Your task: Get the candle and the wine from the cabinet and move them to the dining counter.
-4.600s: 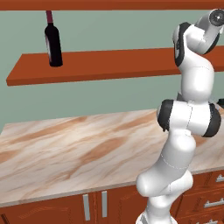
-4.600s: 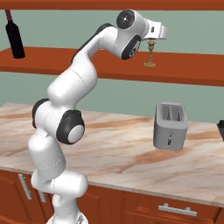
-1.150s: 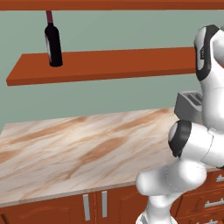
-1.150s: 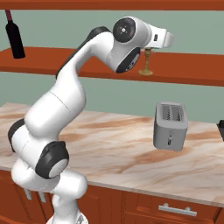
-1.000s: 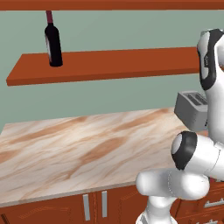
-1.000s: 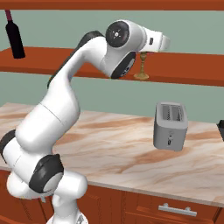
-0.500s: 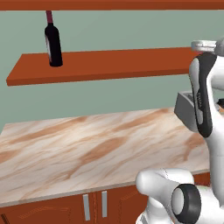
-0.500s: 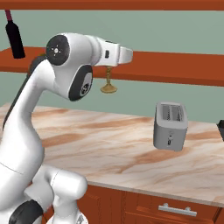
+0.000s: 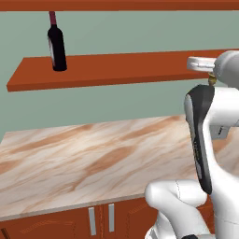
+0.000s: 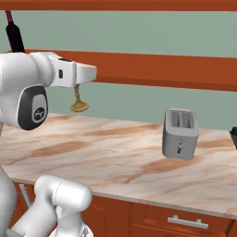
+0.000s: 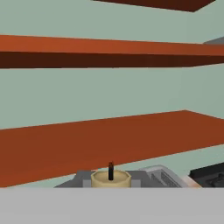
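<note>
Now gripper (image 10: 77, 87) clamped on candle (image 10: 78, 102), brass holder hanging below hand, flared base clear of marbled wall counter (image 10: 115, 152). Candle top with dark wick (image 11: 110, 175) visible from hand camera. Wine bottle (image 9: 56, 44) upright on lower plank of shelf cabinet (image 9: 116, 70), far left. Toaster (image 10: 180, 133) on counter, well apart from candle.

The wall shelves (image 9: 116, 70) and marbled counter (image 9: 93, 158) are viewed from behind the arm, left and right, both being shared. The shelves (image 11: 109, 140) are faced closely from the hand.
</note>
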You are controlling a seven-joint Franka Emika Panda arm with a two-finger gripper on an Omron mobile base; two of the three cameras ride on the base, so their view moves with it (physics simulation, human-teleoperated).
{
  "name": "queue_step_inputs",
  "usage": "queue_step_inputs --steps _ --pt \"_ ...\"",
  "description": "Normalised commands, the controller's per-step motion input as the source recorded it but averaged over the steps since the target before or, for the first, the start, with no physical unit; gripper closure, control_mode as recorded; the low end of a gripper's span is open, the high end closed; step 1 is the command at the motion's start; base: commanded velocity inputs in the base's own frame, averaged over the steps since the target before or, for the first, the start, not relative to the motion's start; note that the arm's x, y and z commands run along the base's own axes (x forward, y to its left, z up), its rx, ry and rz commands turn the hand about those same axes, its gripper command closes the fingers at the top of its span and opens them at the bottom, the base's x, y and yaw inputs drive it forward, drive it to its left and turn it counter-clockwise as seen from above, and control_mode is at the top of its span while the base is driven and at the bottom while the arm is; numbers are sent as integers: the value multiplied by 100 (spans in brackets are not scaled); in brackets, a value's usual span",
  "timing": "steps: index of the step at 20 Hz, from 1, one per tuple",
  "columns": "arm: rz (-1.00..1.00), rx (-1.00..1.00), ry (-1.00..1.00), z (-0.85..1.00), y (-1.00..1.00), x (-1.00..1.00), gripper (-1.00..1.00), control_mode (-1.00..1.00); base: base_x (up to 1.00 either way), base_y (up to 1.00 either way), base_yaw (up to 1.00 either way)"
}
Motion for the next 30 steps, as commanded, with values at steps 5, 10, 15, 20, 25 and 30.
queue_step_inputs --steps 5,10,15,20,25,30 --pt "3 2 0 0 16 -73 100 -100 0 0 0" --pt "11 0 0 0 3 -44 100 -100 0 0 0" --pt "14 0 0 0 10 -7 100 -100 0 0 0" --pt "14 0 0 0 17 0 100 -100 0 0 0" --pt "13 0 0 0 24 0 100 -100 0 0 0" --pt "4 0 0 0 27 0 100 -100 0 0 0"
